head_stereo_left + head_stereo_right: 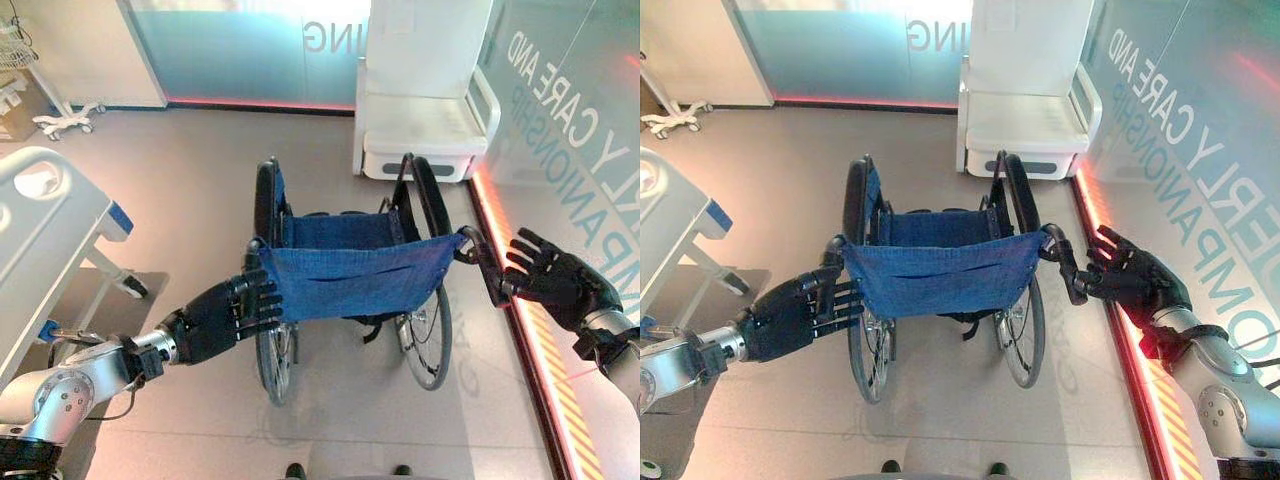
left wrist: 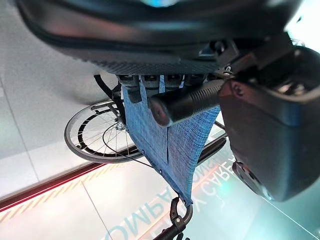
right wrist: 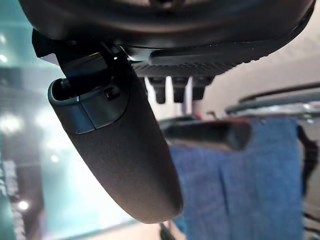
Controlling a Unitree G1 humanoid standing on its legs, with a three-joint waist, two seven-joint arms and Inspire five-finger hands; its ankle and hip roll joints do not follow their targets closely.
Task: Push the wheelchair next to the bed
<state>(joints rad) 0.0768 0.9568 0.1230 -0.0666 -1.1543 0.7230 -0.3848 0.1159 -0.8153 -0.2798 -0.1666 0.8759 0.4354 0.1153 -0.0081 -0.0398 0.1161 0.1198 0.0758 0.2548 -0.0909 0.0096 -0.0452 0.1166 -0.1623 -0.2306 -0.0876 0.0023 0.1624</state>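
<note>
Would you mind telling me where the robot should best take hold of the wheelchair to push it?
Probably by the two black push handles behind the blue backrest of the wheelchair. They stick out rearward toward the robot, so come from behind, left hand and right hand wrapping one each.

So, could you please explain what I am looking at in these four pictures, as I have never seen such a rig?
This is a humanoid robot with two arms ending in dark hands. Two pictures come from a stereo camera on its head, looking down; the other two come from cameras on its wrists, very close to each hand. On the floor stands a wheelchair with a blue cloth back, seen from behind. The left hand is at the left push handle, which lies between its thumb and fingers. The right hand, fingers spread open, is at the right push handle without closing on it. A bed stands to the robot's left, and a white chair stands beyond the wheelchair by a glass wall.
</note>
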